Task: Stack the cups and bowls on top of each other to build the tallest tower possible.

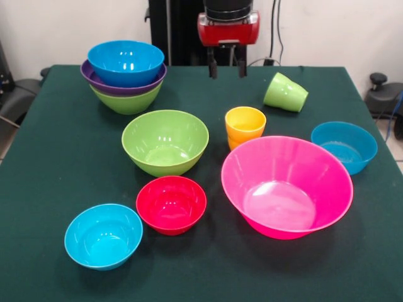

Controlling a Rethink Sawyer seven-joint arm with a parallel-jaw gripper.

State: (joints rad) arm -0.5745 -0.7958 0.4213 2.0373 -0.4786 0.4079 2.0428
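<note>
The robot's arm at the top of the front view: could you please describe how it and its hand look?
A glossy red housing with a black cylinder above it; beneath hangs the hand, two short dark fingers standing apart. Black cables run down the wall behind.

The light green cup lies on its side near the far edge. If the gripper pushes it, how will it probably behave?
The light green cup lies tipped on the table, so it would probably roll, likely in a curve since it tapers. It looks like thin glossy plastic, so probably light and a bit slippery. The open gripper hangs beside it, apart.
</note>
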